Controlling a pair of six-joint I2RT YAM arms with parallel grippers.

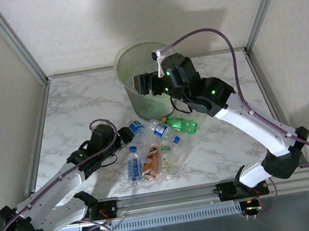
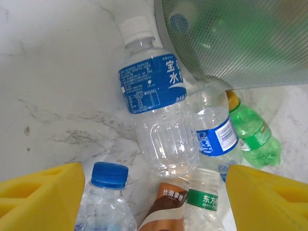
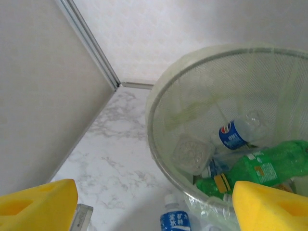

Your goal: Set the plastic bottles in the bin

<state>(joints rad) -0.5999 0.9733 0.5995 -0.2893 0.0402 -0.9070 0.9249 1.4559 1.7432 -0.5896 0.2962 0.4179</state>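
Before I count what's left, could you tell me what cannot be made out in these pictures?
- Top view: the inside of the bin, partly covered by the right gripper.
- Left wrist view: the brown-labelled bottle, cut off by the bottom edge.
- Right wrist view: the green bottle in the bin, cut off by the right edge; what lies beneath is unclear.

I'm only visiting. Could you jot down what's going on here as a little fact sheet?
Bin: holds several bottles, including a green bottle
Table: about six loose bottles lying beside the bin
Left gripper: open, empty, low over the loose bottles
Right gripper: open, empty, above the bin
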